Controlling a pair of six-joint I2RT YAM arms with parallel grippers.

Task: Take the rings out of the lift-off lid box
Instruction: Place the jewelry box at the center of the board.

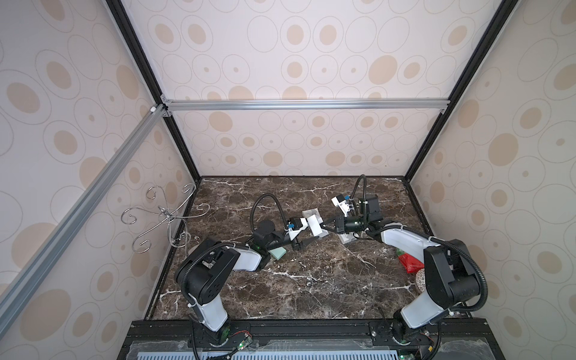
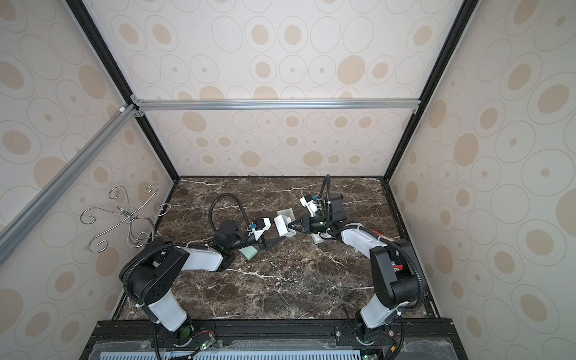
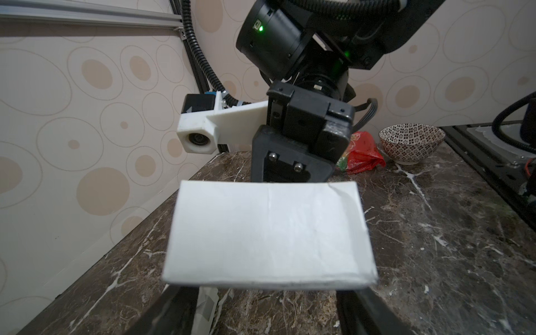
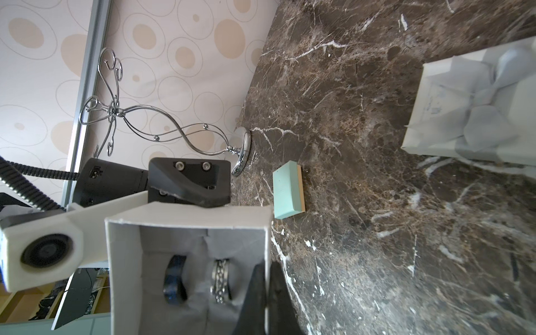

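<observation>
Pinching one wall of the lidless white box [image 4: 185, 223] in right claw [image 4: 266, 278], clear of the tabletop [image 1: 311, 280], likely to tip out rings [image 4: 222, 280] wedged in its foam [image 4: 200, 249], with left claw [image 1: 308, 241] spread by its base.

Open tabletop [image 1: 311, 296] in front; wire stand [image 1: 162, 215] far left.

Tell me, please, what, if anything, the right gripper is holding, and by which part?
The right gripper holds the open white box by the rim of one side wall; two rings sit inside.
</observation>
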